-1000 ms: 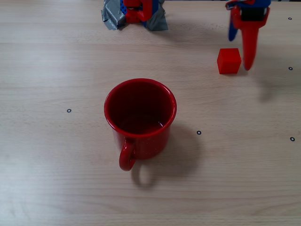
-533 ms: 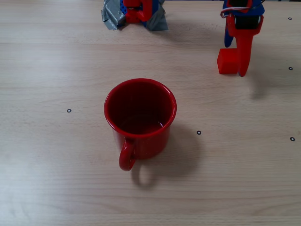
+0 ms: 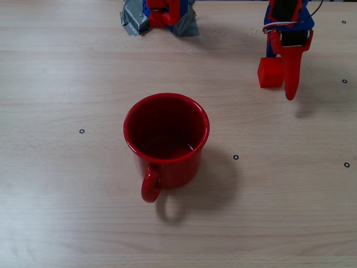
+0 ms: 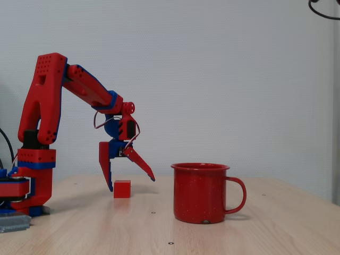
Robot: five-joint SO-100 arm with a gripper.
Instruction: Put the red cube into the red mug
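Observation:
The red cube [image 3: 269, 73] [image 4: 122, 188] sits on the wooden table, at the far right in a fixed view, well away from the red mug. The mug [image 3: 166, 139] [image 4: 201, 192] stands upright mid-table with nothing showing inside; in a fixed view its handle [image 3: 150, 186] faces the camera. My gripper [image 3: 280, 76] [image 4: 131, 184] hangs open over the cube. Its blue finger [image 4: 108, 169] reaches down close beside the cube on the base side. The long red finger [image 3: 291, 70] slants past the cube's other side, its tip raised off the table.
The arm's base [image 3: 160, 14] [image 4: 26, 180] stands at the table's far edge, held down with grey tape [image 3: 133, 22]. Small black dot marks [image 3: 235, 157] are scattered over the tabletop. A dark cable [image 4: 321, 9] hangs at the upper right.
The gripper has shifted left from beside the cube until its red finger overlaps the cube's right edge, and the finger tip now reaches further toward the camera. Cube and mug have not moved.

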